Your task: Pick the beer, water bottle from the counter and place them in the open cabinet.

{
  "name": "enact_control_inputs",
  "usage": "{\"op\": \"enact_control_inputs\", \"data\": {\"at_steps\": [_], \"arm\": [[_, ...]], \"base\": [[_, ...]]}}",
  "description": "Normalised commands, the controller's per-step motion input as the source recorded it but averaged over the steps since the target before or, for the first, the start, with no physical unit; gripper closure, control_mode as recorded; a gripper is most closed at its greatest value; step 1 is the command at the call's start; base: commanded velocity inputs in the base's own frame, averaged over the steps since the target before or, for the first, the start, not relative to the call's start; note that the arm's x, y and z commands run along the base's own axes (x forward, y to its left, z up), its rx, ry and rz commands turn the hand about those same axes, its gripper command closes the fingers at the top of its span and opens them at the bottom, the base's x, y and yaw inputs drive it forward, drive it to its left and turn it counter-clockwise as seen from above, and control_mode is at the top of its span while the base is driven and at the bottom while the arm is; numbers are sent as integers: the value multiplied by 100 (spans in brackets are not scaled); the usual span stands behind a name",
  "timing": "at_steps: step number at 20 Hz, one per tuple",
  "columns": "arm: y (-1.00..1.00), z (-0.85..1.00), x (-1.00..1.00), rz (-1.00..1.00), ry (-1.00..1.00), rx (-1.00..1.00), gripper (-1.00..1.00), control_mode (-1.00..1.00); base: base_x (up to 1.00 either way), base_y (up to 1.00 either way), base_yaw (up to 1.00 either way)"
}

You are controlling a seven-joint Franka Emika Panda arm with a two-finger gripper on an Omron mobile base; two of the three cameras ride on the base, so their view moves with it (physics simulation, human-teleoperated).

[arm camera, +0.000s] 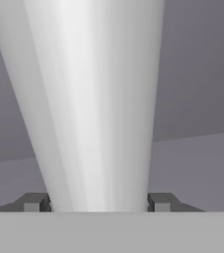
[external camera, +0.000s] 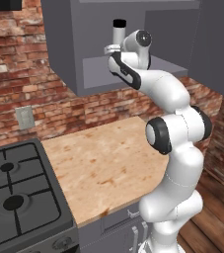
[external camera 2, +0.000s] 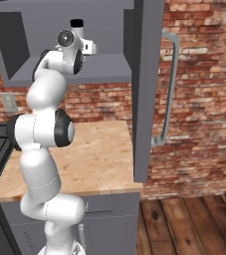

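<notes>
Silver-grey and close against the lens, the water bottle (arm camera: 96, 104) stands between my fingers (arm camera: 97, 202), one dark tip pressed to each side of its body, so I am closed on it and carrying it. Its black cap rises above my hand in both base views, and the bottle reads as upright or very nearly so.

Behind the bottle and below it I see the grey back wall and the flat shelf of the open cabinet (external camera: 96, 74). I judge that I am inside the cabinet mouth or just at it, with the bottle's base above the shelf; whether it already touches the shelf I cannot tell, because my own hand hides the bottom of it.

What could go wrong from here, as I judge it: letting go while the base hangs clear of the shelf would drop the bottle, and a tall narrow cylinder could tip and roll out over the front edge. Setting it down too near that edge carries the same risk. Pulling back with a tip dragging on the side could also topple it. The cap sits close under the cabinet's top, so lifting before release might knock it.

My arm is stretched high, elbow bent and raised above the worktop (external camera: 103, 163), the forearm reaching up and the wrist turned so that I point level into the cabinet. I do not see the beer from here.
</notes>
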Motion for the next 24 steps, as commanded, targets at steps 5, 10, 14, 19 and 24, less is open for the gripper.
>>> {"op": "enact_control_inputs", "data": {"at_steps": [5,10,14,19,24], "arm": [[0,-19,0,0,2,0,100,-100],[0,-8,0,0,0,0,-100,-100],[0,0,0,0,0,0,-100,-100],[0,0,0,0,0,0,-100,-100],[0,0,0,0,0,-1,-100,-100]], "base": [[0,0,0],[0,0,0],[0,0,0],[0,0,0],[0,0,0]]}}
